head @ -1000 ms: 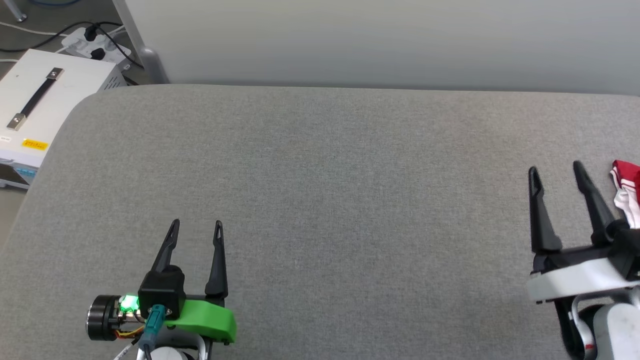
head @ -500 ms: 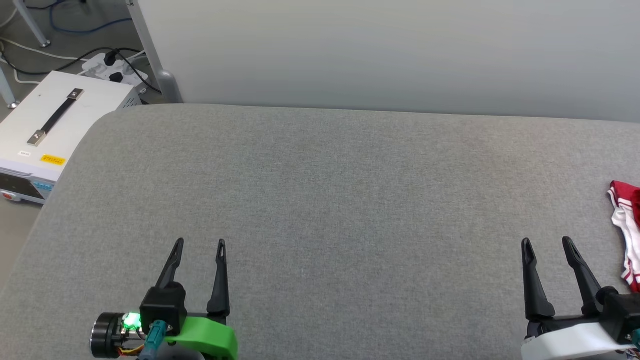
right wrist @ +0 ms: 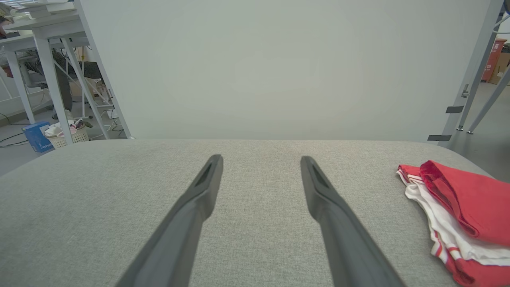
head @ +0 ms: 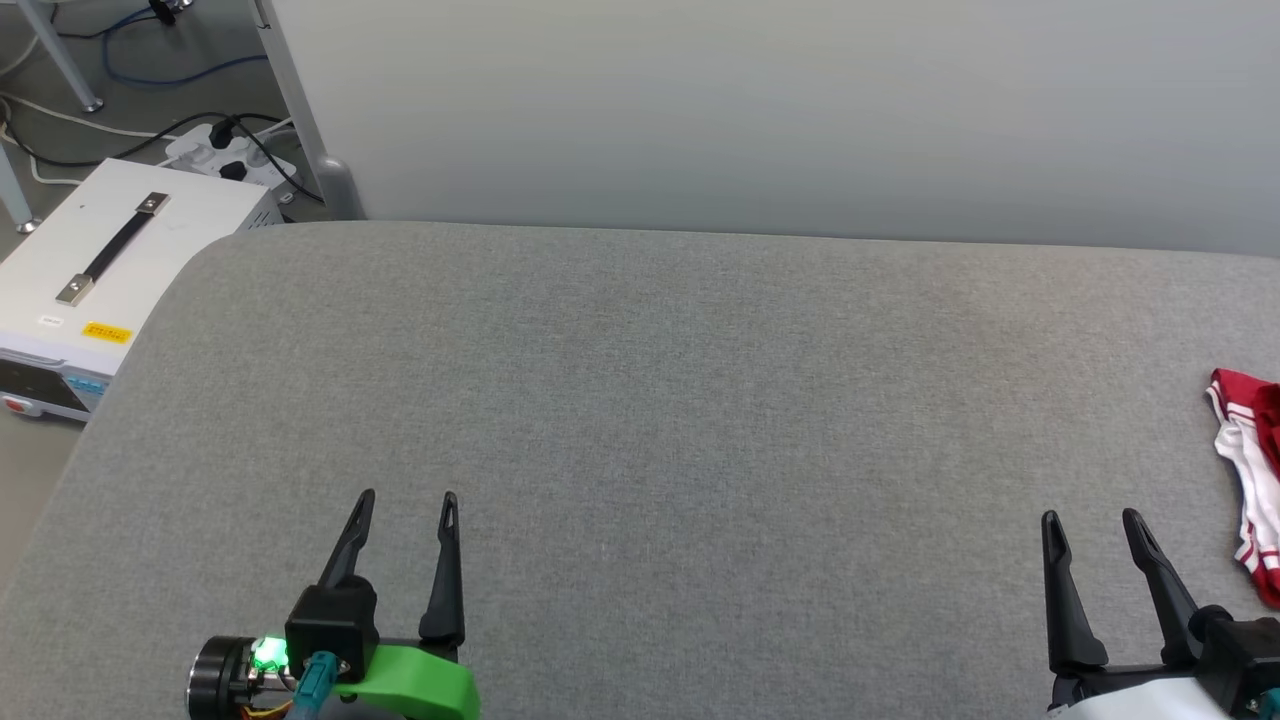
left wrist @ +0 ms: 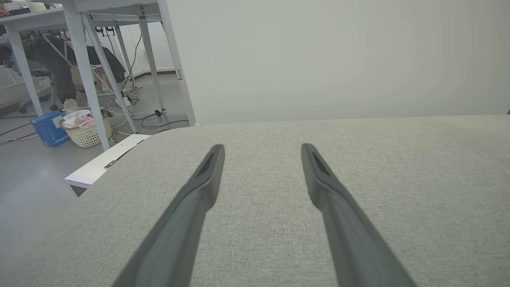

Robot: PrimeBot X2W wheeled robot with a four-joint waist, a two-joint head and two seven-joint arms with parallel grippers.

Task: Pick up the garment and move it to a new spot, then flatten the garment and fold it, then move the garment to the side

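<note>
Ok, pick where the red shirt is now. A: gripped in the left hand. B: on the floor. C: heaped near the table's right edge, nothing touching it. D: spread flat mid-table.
C: the shirt lies heaped on the grey table, right of the open, empty right hand.

White case (head: 120, 290) sits beside the grey table (head: 640, 400).
</note>
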